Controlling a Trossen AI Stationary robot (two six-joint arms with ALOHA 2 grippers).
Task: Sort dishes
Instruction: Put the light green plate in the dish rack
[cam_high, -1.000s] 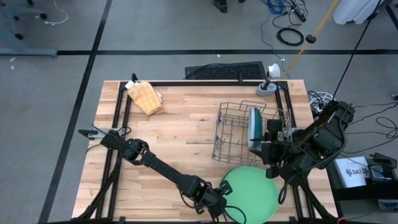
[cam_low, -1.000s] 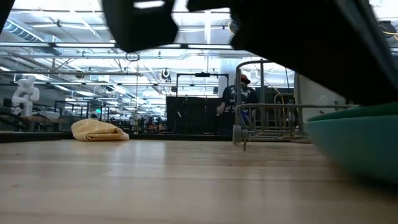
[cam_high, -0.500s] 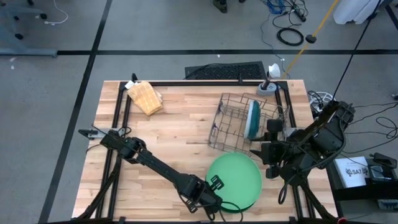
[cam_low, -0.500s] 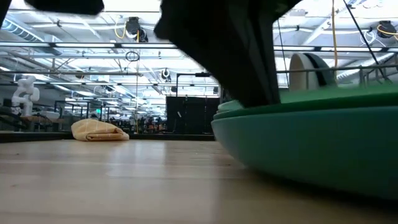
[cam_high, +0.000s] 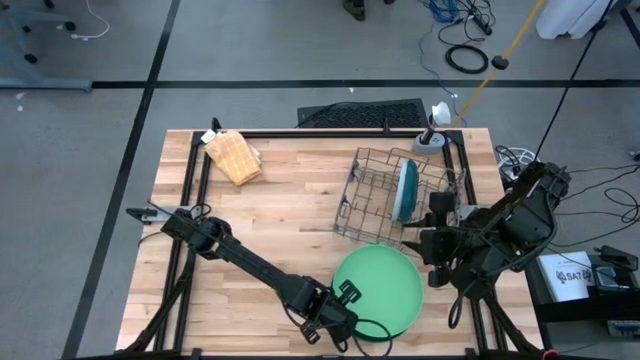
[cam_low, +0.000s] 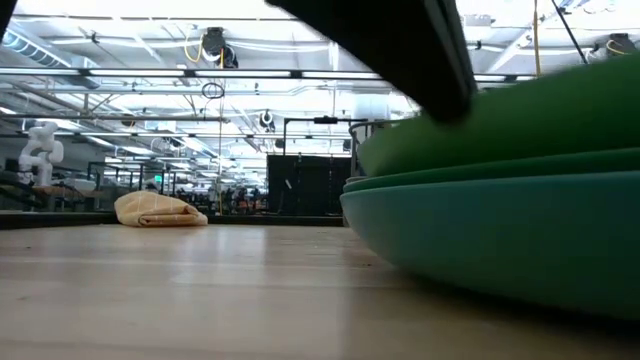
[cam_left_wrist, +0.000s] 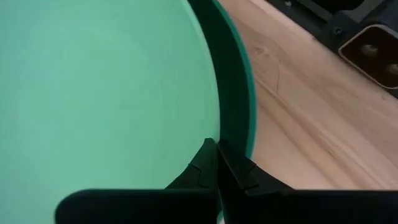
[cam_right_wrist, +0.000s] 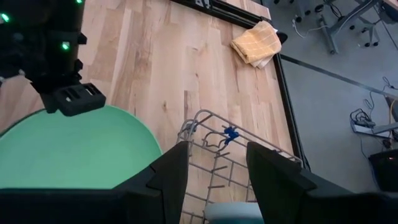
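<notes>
A large light green plate (cam_high: 380, 288) lies near the table's near edge, stacked on a dark green plate whose rim shows in the left wrist view (cam_left_wrist: 239, 93) and the low view (cam_low: 480, 240). My left gripper (cam_high: 343, 300) is at the light green plate's near-left rim, shut on it. A smaller teal plate (cam_high: 405, 190) stands on edge in the wire rack (cam_high: 375, 195). My right gripper (cam_high: 432, 243) is open and empty, just right of the light green plate and near the rack's near right corner. My left gripper pinches the light green plate's rim (cam_left_wrist: 214, 127) between its two fingers (cam_left_wrist: 205, 165), pointing mostly down, coming from the table's near left side. In the low view the light green plate (cam_low: 520, 130) sits tilted above the dark green plate under it.
A tan waffle cloth (cam_high: 233, 155) lies at the far left of the table. A black frame runs along the table's edges. A small white-topped stand (cam_high: 432, 135) is at the far right corner. Bare wood lies between cloth and rack.
My left gripper has gone toward the table's far and left edges with the light green plate, drawing it in from the near edge up to the rack. The rack has turned and shifted toward the far edge. The plate's side has tipped up in the low view.
</notes>
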